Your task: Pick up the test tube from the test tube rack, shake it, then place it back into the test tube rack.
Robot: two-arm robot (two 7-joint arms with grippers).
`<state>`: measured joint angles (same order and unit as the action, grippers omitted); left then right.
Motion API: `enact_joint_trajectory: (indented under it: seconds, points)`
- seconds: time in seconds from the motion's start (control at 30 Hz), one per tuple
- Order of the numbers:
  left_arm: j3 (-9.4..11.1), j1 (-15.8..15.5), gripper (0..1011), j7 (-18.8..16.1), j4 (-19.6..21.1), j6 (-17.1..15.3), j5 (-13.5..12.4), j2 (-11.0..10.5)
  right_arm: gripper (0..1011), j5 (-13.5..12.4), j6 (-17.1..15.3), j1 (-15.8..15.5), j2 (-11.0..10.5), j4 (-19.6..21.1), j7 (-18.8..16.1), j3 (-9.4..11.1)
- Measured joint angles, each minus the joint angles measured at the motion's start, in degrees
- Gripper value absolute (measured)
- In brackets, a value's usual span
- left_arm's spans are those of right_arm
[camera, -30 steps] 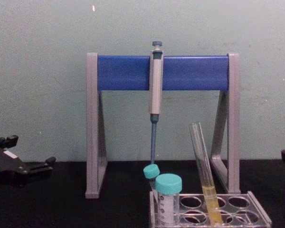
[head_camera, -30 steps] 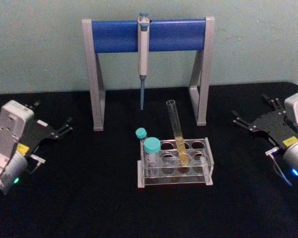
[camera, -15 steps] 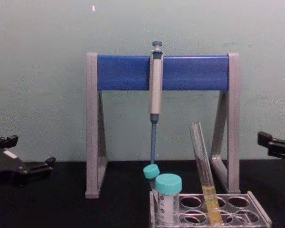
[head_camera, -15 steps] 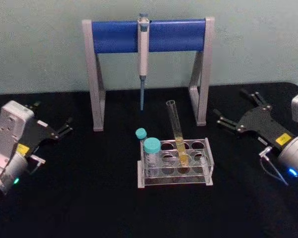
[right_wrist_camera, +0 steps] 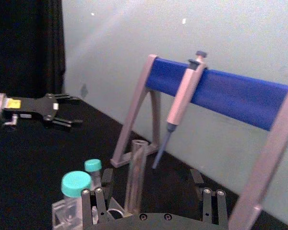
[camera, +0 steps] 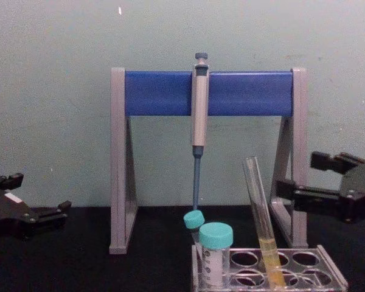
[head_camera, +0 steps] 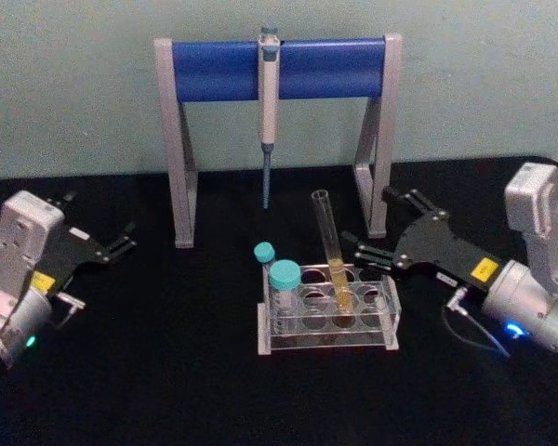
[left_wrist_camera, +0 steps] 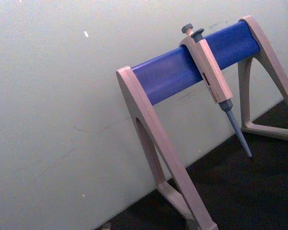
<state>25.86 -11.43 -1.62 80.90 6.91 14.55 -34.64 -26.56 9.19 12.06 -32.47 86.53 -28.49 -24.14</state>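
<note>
Since half a second ago, the right gripper (head_camera: 366,216) has been carried from the right edge of the head view toward the centre, and it is now seen just right of the test tube (head_camera: 330,246), apart from it. Its fingers are spread wide, one near the foot of the stand's right leg and the other above the rear right corner of the rack (head_camera: 327,339). In the right wrist view the tube is seen ahead of the gap between the two fingers and is not touched by either. In the chest view the gripper is shown at mid-right, level with the upper part of the tube.

The tube is left standing in a hole near the middle of the clear rack, at lower centre of the head view. It is tilted, with its open top leaning toward the upper left, and yellow liquid is held in its lower part. Two teal-capped tubes (head_camera: 283,276) are set at the rack's left end.

Behind the rack, at upper centre, a grey pipette (head_camera: 269,93) is hung from the blue bar of the stand (head_camera: 214,67). Everything is placed on a black table (head_camera: 167,381).

The left gripper (head_camera: 100,216) is kept parked at the left edge, fingers wide apart, well away from the rack.
</note>
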Motion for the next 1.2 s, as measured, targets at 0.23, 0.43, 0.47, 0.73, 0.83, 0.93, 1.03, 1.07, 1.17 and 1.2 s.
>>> enact_joint_trajectory:
  seconds: [0.23, 0.43, 0.47, 0.73, 0.83, 0.93, 1.03, 1.07, 1.17, 1.2]
  points:
    - [0.0, 0.0, 1001, 0.0, 0.0, 0.0, 0.0, 0.0, 1000, 0.5, -4.4, 2.7, 2.1, -1.8, -1.6, -1.4]
    - [0.0, 0.0, 1001, 0.0, 0.0, 0.0, 0.0, 0.0, 1000, 1.8, -7.8, 4.7, 3.6, -3.3, -2.3, -2.2]
    - [0.0, 0.0, 1001, 0.0, 0.0, 0.0, 0.0, 0.0, 1000, 1.9, -8.0, 4.9, 3.7, -3.5, -2.4, -2.3]
    - [0.0, 0.0, 1001, 0.0, 0.0, 0.0, 0.0, 0.0, 1000, 2.7, -11.1, 6.8, 4.5, -4.8, -3.1, -3.0]
    - [0.0, 0.0, 1002, 0.0, 0.0, 0.0, 0.0, 0.0, 1000, 2.8, -12.0, 7.2, 4.5, -5.1, -3.4, -3.2]
    - [0.0, 0.0, 1001, 0.0, 0.0, 0.0, 0.0, 0.0, 1000, 2.8, -12.5, 7.6, 4.6, -5.4, -3.6, -3.4]
    - [0.0, 0.0, 1001, 0.0, 0.0, 0.0, 0.0, 0.0, 1000, 2.9, -12.8, 7.8, 4.6, -5.6, -3.8, -3.5]
    - [0.0, 0.0, 1001, 0.0, 0.0, 0.0, 0.0, 0.0, 1000, 2.9, -12.8, 7.9, 4.7, -5.6, -3.8, -3.5]
    - [0.0, 0.0, 1001, 0.0, 0.0, 0.0, 0.0, 0.0, 1000, 2.8, -12.8, 7.9, 4.7, -5.7, -4.0, -3.5]
    - [0.0, 0.0, 1001, 0.0, 0.0, 0.0, 0.0, 0.0, 1000, 2.8, -12.8, 7.9, 4.7, -5.7, -4.0, -3.5]
